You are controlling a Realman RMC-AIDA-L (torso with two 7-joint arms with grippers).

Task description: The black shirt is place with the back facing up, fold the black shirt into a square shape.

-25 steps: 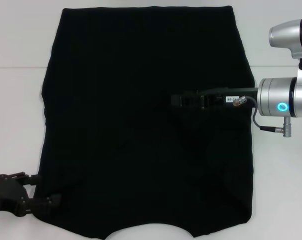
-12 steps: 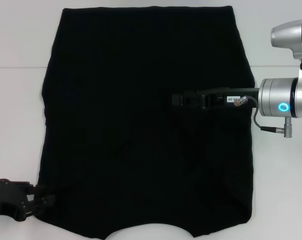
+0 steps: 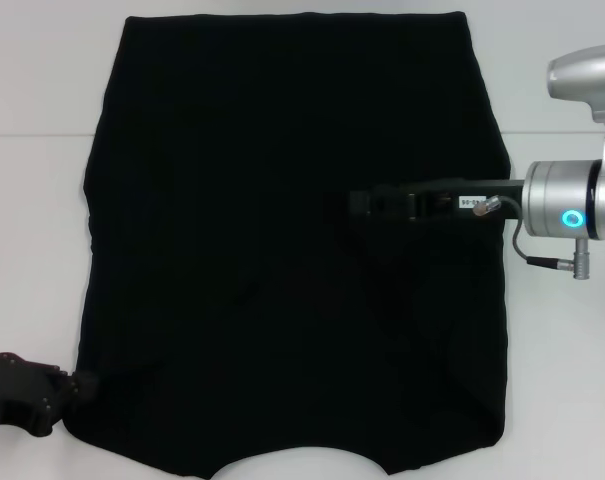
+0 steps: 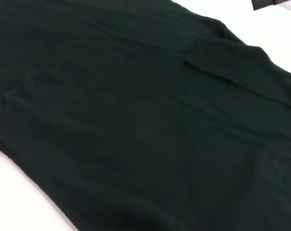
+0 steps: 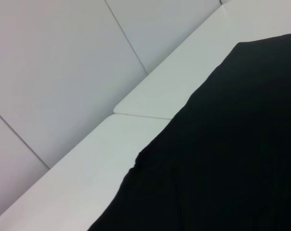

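From the head view, the black shirt lies spread flat over the middle of the white worktop, reaching from near the far edge down to the near edge. It is plain black with no lettering showing. Both sleeves appear folded in, so the sides run nearly straight, and the curved neckline sits at the near edge. The surface is mostly smooth, with faint creases low down. The left gripper sits at the near left corner of the shirt, its tips right at the cloth's edge by the worktop's near left corner; they are nearly closed, pinching the cloth. The right gripper reaches in from the worktop's right side and lies over the middle of the shirt, black on black, so the stand of its fingers cannot be told.

In the left wrist view, the shirt fills almost everything, dark and softly rippled, with a folded-in flap whose edge forms a clear step. A strip of white worktop shows along one edge. No fingers appear.

In the right wrist view, the shirt covers part of the worktop, its edge running in a slightly wavy line with a small notch. Pale wall panels stand beyond the worktop. No fingers appear here.
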